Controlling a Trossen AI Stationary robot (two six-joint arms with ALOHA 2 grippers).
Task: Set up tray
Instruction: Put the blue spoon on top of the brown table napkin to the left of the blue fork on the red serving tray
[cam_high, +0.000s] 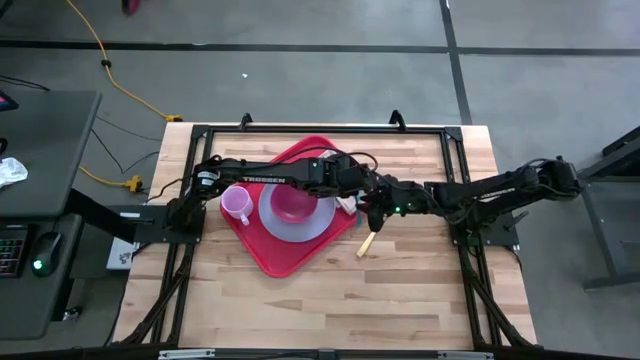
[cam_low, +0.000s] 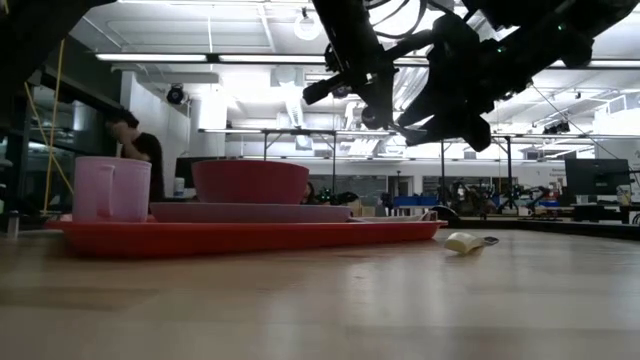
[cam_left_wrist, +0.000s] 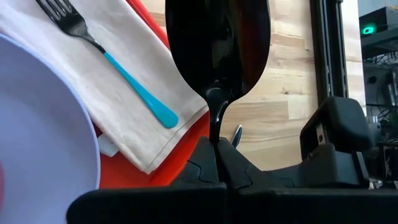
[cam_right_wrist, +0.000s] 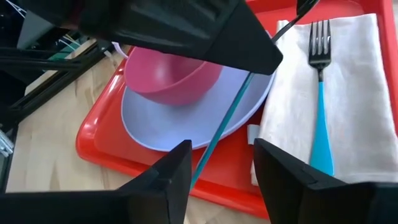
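Both hands hovering over the tray's (cam_high: 275, 255) right edge.
Left hand (cam_high: 352, 196) clamping a black spoon (cam_left_wrist: 217, 43); right hand (cam_right_wrist: 221, 165) partly open, holding nothing, above fork (cam_right_wrist: 320, 93) on napkin (cam_right_wrist: 348, 130).

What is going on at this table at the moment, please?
The left pincer holds a black spoon shut in its grip above the large red plastic tray. The tray already carries a lavender plate, pink bowl, pink mug and a blue-handled fork on a napkin. The right pincer hovers open alongside.
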